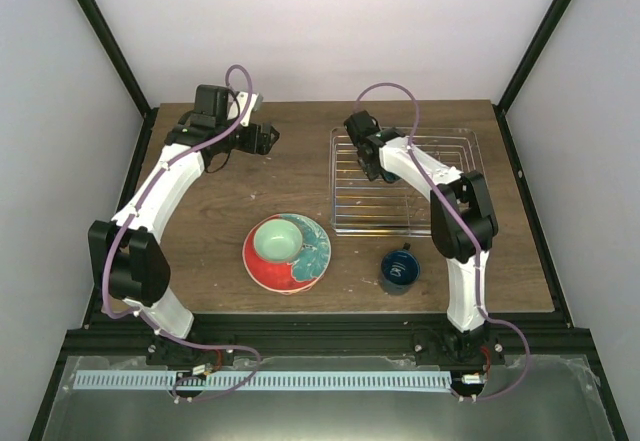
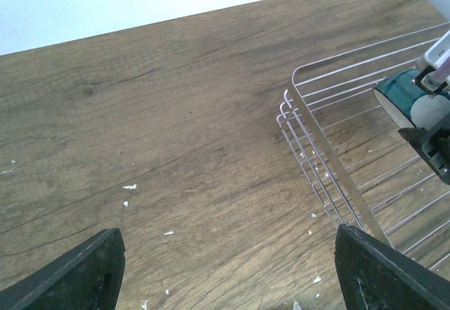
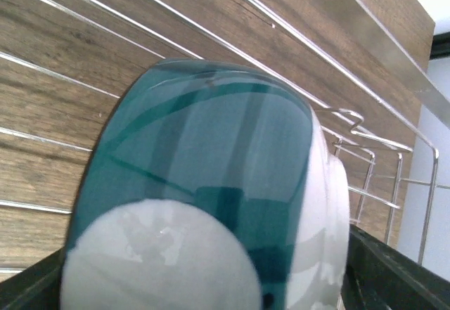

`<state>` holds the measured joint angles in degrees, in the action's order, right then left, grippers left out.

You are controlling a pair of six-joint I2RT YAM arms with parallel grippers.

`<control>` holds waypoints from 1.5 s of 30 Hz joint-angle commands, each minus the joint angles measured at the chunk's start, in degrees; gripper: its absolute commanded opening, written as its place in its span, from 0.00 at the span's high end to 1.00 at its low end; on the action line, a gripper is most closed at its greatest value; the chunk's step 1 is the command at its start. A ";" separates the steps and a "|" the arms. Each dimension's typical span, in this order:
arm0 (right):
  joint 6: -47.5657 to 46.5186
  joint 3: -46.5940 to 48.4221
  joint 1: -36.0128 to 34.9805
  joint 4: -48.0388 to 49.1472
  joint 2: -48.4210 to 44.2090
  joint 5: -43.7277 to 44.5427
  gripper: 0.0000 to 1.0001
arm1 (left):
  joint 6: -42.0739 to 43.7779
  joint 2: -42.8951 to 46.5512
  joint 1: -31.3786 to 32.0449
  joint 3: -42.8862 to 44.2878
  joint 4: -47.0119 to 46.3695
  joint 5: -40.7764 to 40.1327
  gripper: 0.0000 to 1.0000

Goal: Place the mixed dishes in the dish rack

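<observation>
My right gripper (image 3: 211, 275) is opening around the cream bowl with the blue outside (image 3: 211, 169), which lies on its side with its pale base toward the wrist camera. It hangs over the back left part of the silver wire dish rack (image 1: 333, 186); from above only a sliver of this bowl (image 1: 391, 172) shows under the gripper (image 1: 378, 159). A pale green bowl (image 1: 276, 240) sits on the red-and-teal plate (image 1: 312, 256) at the table's middle front. The dark blue mug (image 1: 399, 269) stands in front of the rack. My left gripper (image 2: 228, 231) hangs open over bare wood, left of the rack (image 2: 330, 148).
The rack's upright dividers (image 3: 394, 176) rise just right of the cream bowl. Small white crumbs (image 2: 129, 187) dot the wood under the left gripper. Black frame posts and white walls close in the table's back and sides.
</observation>
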<state>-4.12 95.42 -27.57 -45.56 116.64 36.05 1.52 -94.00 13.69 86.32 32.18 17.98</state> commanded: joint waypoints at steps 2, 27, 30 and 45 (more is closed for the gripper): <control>-0.07 1.35 -1.47 1.80 0.40 -0.88 0.01 | 0.67 0.50 -0.01 0.71 -0.34 -0.73 0.17; 3.06 0.75 -5.48 -3.17 -1.41 -5.46 0.00 | 1.78 -0.79 -0.07 1.61 0.54 0.47 0.17; 4.57 1.00 -5.21 -5.28 -2.54 -7.54 0.00 | 1.90 -1.02 0.01 1.83 1.53 0.43 0.17; 10.88 -6.20 2.01 -10.48 -8.60 -12.65 0.00 | 0.86 2.68 0.70 -5.52 4.31 -1.89 0.17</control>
<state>4.45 91.33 -27.03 -54.87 109.16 23.38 2.74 -92.82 13.98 80.88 36.42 16.27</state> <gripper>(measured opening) 0.999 0.832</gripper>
